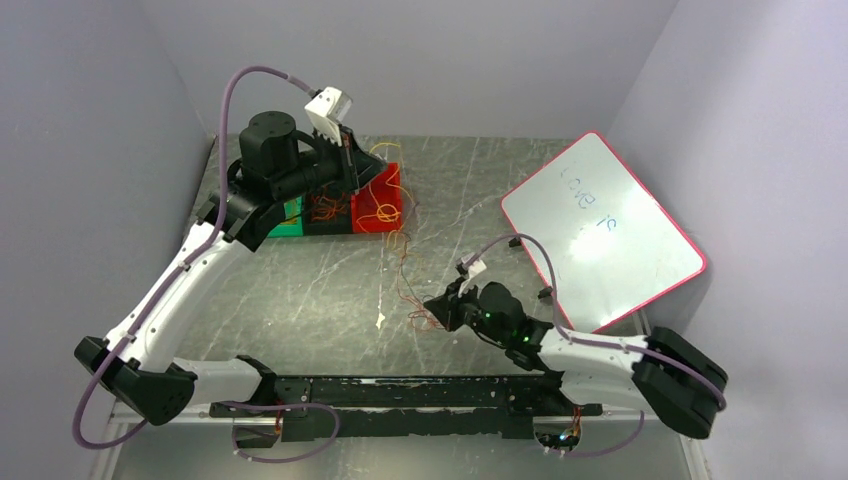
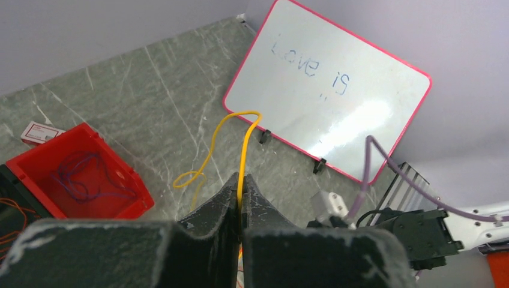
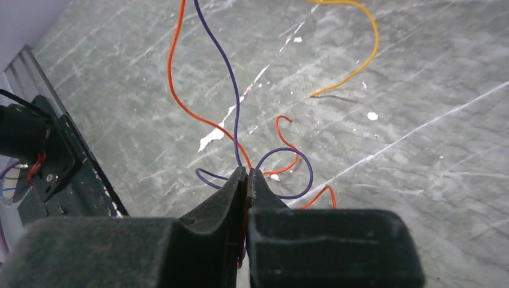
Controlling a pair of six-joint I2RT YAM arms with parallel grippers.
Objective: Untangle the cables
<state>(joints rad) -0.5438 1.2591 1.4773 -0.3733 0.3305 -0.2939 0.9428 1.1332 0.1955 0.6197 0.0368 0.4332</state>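
Right hand [image 3: 247, 180] is pinching shut on an orange cable [image 3: 170, 66], apparently with a purple cable [image 3: 236, 108] caught alongside, low over the surface [image 3: 420, 150]. Both strands are running up and away from its fingertips, and more loops are lying just beyond them.

Left hand [image 2: 241, 186] is clamping narrow on a yellow cable [image 2: 242, 162], which is arching up ahead of it and drooping back down.

Below and left of that hand a red bin [image 2: 36, 165] is holding purple strands. A black bin [image 2: 6, 180] beside it is showing orange ones (sorting by colour, I judge).

Progress: partway. A small tangle [image 1: 420, 318] is sitting at the right hand, with a thin trail stretching from it toward the bins.

Whiteboard [image 2: 324, 90] beyond the left hand is reading "Love is". A label [image 2: 42, 131] beside the red bin is too small to read.
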